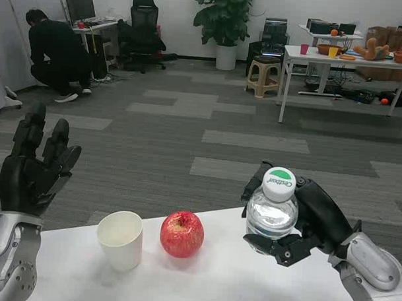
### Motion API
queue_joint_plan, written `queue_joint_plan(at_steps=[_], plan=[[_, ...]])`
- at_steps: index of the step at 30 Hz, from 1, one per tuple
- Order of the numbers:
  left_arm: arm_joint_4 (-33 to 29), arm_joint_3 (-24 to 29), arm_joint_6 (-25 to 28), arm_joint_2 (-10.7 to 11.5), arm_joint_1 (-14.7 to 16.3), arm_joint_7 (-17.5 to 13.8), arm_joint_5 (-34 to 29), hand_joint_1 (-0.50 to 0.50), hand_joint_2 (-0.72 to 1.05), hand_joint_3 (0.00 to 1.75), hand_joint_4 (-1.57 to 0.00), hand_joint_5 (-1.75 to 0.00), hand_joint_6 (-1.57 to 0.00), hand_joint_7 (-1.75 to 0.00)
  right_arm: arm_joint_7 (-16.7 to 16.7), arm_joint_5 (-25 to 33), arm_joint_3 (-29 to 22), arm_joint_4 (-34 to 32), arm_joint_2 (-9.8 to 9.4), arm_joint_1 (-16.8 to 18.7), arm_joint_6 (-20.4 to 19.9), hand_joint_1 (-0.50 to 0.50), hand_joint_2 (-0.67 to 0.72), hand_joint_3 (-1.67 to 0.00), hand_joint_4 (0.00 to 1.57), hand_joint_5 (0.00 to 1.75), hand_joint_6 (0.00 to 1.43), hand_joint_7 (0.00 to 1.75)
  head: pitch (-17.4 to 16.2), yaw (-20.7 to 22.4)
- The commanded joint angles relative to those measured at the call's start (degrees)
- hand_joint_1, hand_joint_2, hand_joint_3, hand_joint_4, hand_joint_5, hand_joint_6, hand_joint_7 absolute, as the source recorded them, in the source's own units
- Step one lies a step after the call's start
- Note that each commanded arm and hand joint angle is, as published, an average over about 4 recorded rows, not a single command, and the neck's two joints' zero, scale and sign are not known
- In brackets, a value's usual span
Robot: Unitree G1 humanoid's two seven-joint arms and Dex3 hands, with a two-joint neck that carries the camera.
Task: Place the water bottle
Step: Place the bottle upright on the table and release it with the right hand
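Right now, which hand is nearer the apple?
Right. The right hand, holding the water bottle, is just beside the apple; the left hand hangs beyond the cup.

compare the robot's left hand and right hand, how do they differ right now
The left hand is raised with fingers spread and holds nothing; the right hand grips the water bottle. The left hand is at the table's left edge, well left of the paper cup; the right is right of the apple. Both are black.

Right hand [311, 224] fingers curled in a grip; left hand [32, 168] raised, fingers spread.
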Motion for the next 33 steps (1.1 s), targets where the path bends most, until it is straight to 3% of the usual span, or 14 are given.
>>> queue_joint_plan(at_steps=[1, 3, 12, 15, 19, 22, 30, 33], plan=[[0.0, 0.2, -0.5, -0.7, 0.8, 0.0, 0.0, -0.5, 1.05, 0.03, 0.0, 0.0, 0.0, 0.0, -0.8, 1.9, 1.0, 0.0, 0.24, -2.1, -0.7, -0.25, -0.6, -1.35, 1.34, 1.45, 1.26, 1.47, 4.2, 1.7], [0.0, 0.2, -0.5, -0.7, 0.9, 0.0, 0.0, -0.5, 1.05, 0.04, 0.0, 0.0, 0.0, 0.0, -0.8, 1.9, 1.0, 0.0, 0.33, -2.1, -0.8, -0.25, -0.6, -1.35, 1.34, 1.45, 1.26, 1.47, 2.5, 0.8], [-0.3, 0.4, -0.5, -0.8, 1.4, 0.0, 0.1, -0.5, 1.05, 0.07, 0.0, -0.03, 0.0, 0.0, -0.8, 2.0, 1.0, -0.1, 0.24, -2.1, -0.9, -0.25, -0.6, -1.35, 1.34, 1.45, 1.26, 1.47, 1.7, 0.7], [-0.5, 0.6, -0.5, -0.8, 2.0, 0.0, 0.1, -0.5, 1.05, 0.09, 0.0, 0.0, 0.0, 0.0, -0.8, 1.9, 0.9, 0.0, 0.24, -2.1, -0.9, -0.25, -0.6, -1.35, 1.34, 1.45, 1.26, 1.47, -1.3, 0.3], [-0.5, 0.6, -0.5, -0.8, 2.1, 0.0, 0.0, -0.5, 1.05, 0.04, 0.0, 0.0, 0.0, 0.0, -0.8, 0.4, 0.5, 0.7, 0.26, -2.1, -1.4, -0.25, -0.6, -1.35, 1.34, 1.45, 1.26, 1.47, -8.5, 0.0], [-0.6, 0.5, -0.5, -0.8, 2.3, 0.0, 0.0, -0.5, 1.05, 0.09, 0.0, 0.0, 0.0, 0.0, -0.7, -1.4, 0.4, 2.0, 0.28, -2.1, -2.1, -0.25, -0.6, -1.35, 1.34, 1.45, 1.26, 1.47, -11.1, 0.3], [-0.4, 0.3, -0.4, -0.8, 2.4, 0.0, 0.0, -0.5, 1.05, 0.07, 0.0, 0.0, 0.0, 0.0, 1.0, -1.9, 4.4, 11.3, 0.81, -1.3, -8.3, -0.25, -0.6, -1.35, 1.35, 1.45, 1.24, 1.47, -13.7, -0.3], [-0.2, 0.2, -0.4, -0.8, 2.4, 0.0, 0.0, -0.5, 1.05, 0.07, 0.0, 0.0, 0.0, 0.0, 0.7, -3.4, 5.0, 15.5, 1.1, -1.0, -13.4, -0.25, -0.6, -1.35, 1.37, 1.45, 1.26, 1.47, -13.6, -0.6]])
